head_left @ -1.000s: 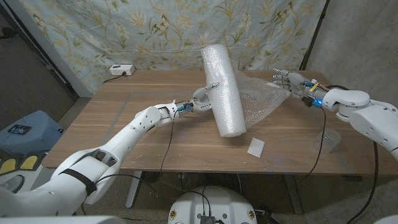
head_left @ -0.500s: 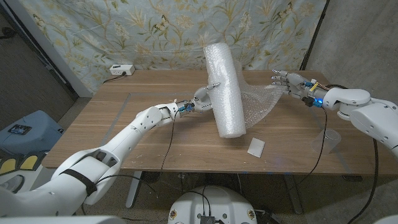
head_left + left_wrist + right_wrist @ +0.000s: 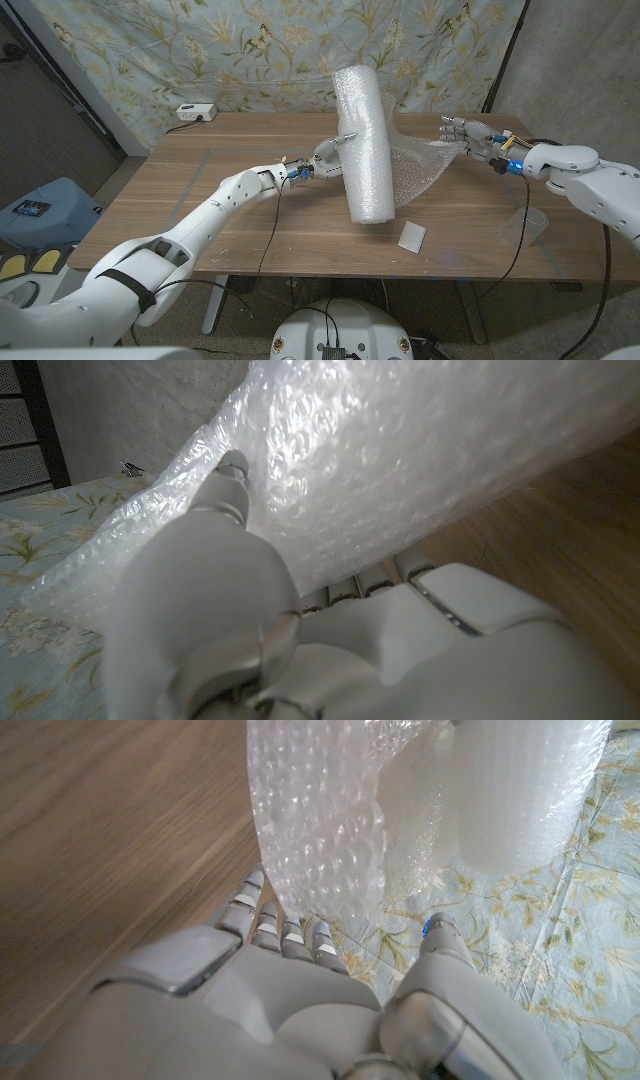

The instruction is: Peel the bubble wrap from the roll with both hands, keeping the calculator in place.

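Note:
A thick roll of bubble wrap (image 3: 365, 145) stands tilted on the table's middle, its top leaning toward the far side. My left hand (image 3: 325, 160) grips the roll's left side; in the left wrist view its thumb (image 3: 225, 490) presses into the roll (image 3: 400, 450). A loose sheet (image 3: 415, 165) runs from the roll to my right hand (image 3: 465, 135), which holds the sheet's end off the table. In the right wrist view the sheet (image 3: 320, 820) passes between my right hand's (image 3: 300, 1010) fingers and thumb. A small pale calculator (image 3: 412, 236) lies flat near the roll's base.
A clear plastic cup (image 3: 530, 225) stands near the table's right edge, under my right forearm. A white power strip (image 3: 194, 112) sits at the back left corner. A floral curtain (image 3: 250, 50) hangs behind the table (image 3: 200, 200).
The roll has tipped slightly more upright. My right hand has stayed about where it was with the sheet's end, and the sheet looks much the same. The calculator has stayed put.

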Robot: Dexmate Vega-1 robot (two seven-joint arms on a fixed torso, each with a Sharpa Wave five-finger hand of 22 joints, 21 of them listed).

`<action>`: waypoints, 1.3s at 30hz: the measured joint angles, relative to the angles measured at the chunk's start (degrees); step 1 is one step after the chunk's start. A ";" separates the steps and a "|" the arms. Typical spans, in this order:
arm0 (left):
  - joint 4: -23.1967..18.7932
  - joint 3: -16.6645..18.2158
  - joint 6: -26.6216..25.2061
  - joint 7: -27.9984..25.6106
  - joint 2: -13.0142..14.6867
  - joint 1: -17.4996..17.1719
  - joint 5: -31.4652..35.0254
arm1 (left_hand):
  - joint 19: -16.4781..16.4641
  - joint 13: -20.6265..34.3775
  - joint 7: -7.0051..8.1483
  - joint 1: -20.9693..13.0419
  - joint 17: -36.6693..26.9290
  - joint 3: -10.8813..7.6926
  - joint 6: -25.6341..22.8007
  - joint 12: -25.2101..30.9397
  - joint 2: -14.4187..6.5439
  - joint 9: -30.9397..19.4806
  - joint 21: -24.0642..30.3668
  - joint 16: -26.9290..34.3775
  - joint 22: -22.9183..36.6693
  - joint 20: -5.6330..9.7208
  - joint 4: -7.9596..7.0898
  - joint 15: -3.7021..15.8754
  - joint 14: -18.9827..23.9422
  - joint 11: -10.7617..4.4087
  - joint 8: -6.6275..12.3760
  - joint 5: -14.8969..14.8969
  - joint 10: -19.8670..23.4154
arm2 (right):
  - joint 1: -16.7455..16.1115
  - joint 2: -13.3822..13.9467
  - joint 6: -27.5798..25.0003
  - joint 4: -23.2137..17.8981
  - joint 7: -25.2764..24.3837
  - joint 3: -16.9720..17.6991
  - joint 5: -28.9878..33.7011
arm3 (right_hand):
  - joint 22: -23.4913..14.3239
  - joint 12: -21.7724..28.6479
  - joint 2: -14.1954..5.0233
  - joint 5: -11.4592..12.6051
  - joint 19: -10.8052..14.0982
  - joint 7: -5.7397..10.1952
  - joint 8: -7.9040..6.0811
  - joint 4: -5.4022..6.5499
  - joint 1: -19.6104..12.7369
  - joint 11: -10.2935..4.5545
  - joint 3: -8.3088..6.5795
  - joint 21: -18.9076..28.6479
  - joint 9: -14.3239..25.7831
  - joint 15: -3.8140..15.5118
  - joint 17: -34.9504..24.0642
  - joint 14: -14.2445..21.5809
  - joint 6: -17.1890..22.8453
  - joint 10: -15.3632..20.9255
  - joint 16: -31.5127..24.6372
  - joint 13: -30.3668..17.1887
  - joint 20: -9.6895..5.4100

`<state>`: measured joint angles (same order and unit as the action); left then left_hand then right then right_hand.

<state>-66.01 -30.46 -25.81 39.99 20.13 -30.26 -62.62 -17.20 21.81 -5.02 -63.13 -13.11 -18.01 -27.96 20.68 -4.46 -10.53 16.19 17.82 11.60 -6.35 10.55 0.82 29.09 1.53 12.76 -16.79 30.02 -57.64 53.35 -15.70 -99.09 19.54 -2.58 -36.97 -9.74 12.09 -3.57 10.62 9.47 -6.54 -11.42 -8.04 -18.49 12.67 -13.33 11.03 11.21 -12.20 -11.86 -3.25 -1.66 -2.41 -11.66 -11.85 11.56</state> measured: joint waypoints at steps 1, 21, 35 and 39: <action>0.01 0.00 0.05 0.42 0.00 0.00 0.14 | 0.00 0.00 -0.02 0.01 0.06 0.00 -0.02 0.00 -0.01 -0.01 0.00 0.00 0.00 0.00 0.00 0.00 0.00 0.10 0.00 0.00 0.10 | 0.42 0.08 0.00 0.55 0.53 -0.34 0.00 | 0.00 0.00 0.00 0.00 0.00 -0.14 0.00 0.03 0.00 0.00 0.10 0.00 0.00 0.00 0.00 0.00 -0.14 0.00 0.00 0.00 0.00; 0.08 -1.19 -0.31 4.46 0.65 1.51 1.24 | -0.30 0.04 -0.82 0.70 0.61 0.00 0.23 -0.40 -0.70 -0.02 0.00 -0.69 0.00 -0.32 0.00 -0.63 -0.03 0.51 -0.35 0.43 0.51 | 11.39 -0.91 3.70 16.74 7.37 -9.17 0.14 | 0.00 -0.23 1.22 0.67 0.00 -0.14 0.22 0.54 1.22 -0.19 2.12 0.00 0.00 -0.01 0.01 -0.42 -1.19 -1.03 0.00 0.00 -0.42; -2.79 -1.65 -0.52 5.94 2.43 2.55 1.81 | 0.01 0.16 -1.33 0.85 0.88 0.00 0.77 -1.01 -0.85 -0.02 0.00 -1.18 -0.01 -0.62 0.00 -1.15 -0.56 0.28 -0.69 0.45 0.27 | 17.82 -1.33 6.72 24.31 14.87 -14.27 0.03 | 0.01 -0.22 1.45 0.84 0.33 -0.21 0.23 0.62 1.45 0.01 2.50 0.00 0.00 0.20 0.01 -0.63 -1.64 -1.24 0.00 0.00 -0.09; -2.80 -1.70 -0.40 6.35 2.47 2.71 1.99 | 0.32 0.16 -1.33 0.85 0.79 0.00 0.77 -1.02 -0.85 -0.01 0.00 -1.18 -0.01 -0.93 0.00 -1.25 -0.66 0.28 -0.70 0.66 0.27 | 19.06 -1.83 6.97 26.33 15.38 -14.95 -0.22 | 0.01 -0.22 1.45 0.84 0.33 -0.20 0.23 0.62 1.45 0.10 2.50 0.00 0.00 0.20 0.01 -0.62 -1.64 -1.33 0.00 0.00 -0.09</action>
<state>-68.80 -32.17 -26.22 46.34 22.60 -27.55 -60.63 -16.88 21.96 -6.35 -62.28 -12.32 -18.01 -27.19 19.66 -5.31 -10.54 16.19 16.64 11.59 -7.28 10.55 -0.43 28.44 1.81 12.06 -16.13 30.29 -38.58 51.53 -8.73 -72.76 34.92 -17.54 -37.19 -9.74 11.87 -2.13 11.47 9.80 -6.75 -11.20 -7.42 -17.05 12.77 -10.82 11.03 11.21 -12.00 -11.85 -3.87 -3.30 -3.74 -11.66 -11.85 11.46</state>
